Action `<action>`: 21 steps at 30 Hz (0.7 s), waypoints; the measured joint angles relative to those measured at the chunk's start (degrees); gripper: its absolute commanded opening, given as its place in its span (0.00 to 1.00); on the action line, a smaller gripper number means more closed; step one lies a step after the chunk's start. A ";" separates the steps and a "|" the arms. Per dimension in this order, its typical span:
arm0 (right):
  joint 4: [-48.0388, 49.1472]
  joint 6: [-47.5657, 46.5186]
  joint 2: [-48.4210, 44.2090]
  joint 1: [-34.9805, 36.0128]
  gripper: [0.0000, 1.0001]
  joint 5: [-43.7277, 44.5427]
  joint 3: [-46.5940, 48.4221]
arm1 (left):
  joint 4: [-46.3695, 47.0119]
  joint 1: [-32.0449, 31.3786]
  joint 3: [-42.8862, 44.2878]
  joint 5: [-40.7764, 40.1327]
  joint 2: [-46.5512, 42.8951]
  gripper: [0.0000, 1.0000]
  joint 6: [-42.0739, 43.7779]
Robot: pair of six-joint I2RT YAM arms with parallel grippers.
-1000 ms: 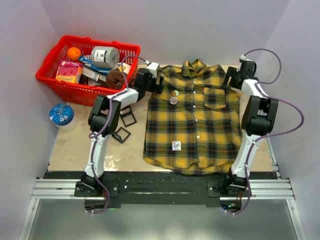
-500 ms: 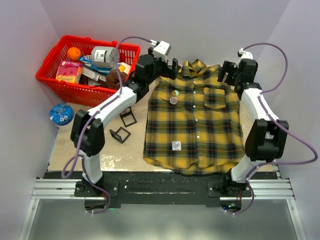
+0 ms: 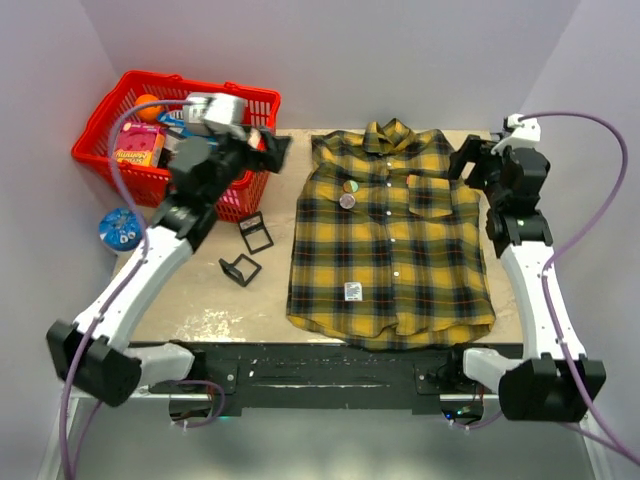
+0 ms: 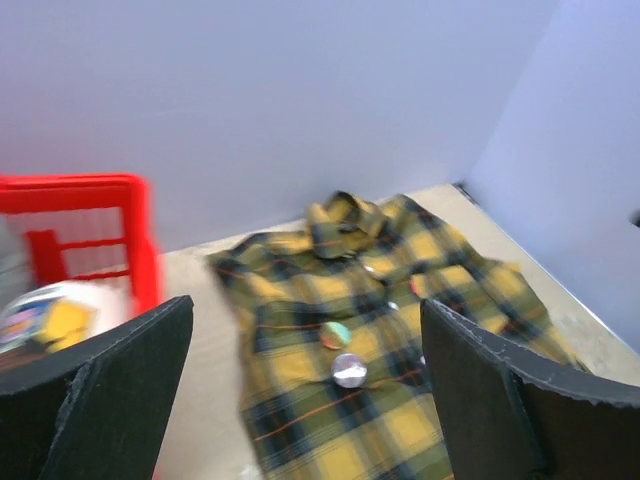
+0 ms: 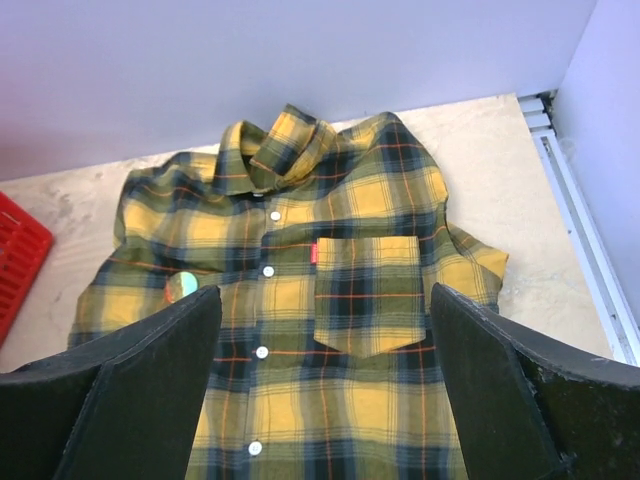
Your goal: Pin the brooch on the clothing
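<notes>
Lavender walls enclose a beige table (image 3: 200,300). Far left of the left gripper (image 3: 272,150) lies a blue disc (image 3: 122,229). This gripper hangs at the right end of a red basket (image 3: 130,178), jaws wide apart and holding nothing. Two black stands (image 3: 255,232) lie on the table on its near side. To its right, apart from it, the shirt (image 3: 390,250) lies flat with collar to the rear. A greenish brooch (image 3: 351,186) and a silvery brooch (image 3: 346,201) sit on the chest, nearer the left gripper. The right gripper (image 3: 462,165) hangs at the shirt's far right shoulder, jaws spread and empty.
</notes>
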 measured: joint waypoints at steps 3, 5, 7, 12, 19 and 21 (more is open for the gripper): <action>-0.76 0.15 -4.26 0.00 0.89 0.09 -2.01 | -3.02 8.81 -2.80 2.34 -6.19 0.99 -2.45; -1.53 0.31 -6.45 0.00 0.89 0.09 -3.15 | -6.34 12.22 -4.96 2.23 -9.88 0.99 -2.29; -2.01 0.37 -7.93 0.00 0.89 0.09 -4.17 | -9.27 12.48 -6.88 3.06 -12.87 0.99 -1.66; -4.35 0.39 -10.21 0.00 0.89 0.09 -6.08 | -15.63 12.07 -11.58 6.69 -19.82 0.99 2.08; -5.66 0.37 -11.30 0.00 0.89 0.07 -6.93 | -16.68 12.07 -18.32 6.86 -26.73 0.99 4.66; -5.95 0.37 -11.41 0.00 0.89 0.07 -6.93 | -16.59 12.07 -19.82 6.27 -27.58 0.99 5.03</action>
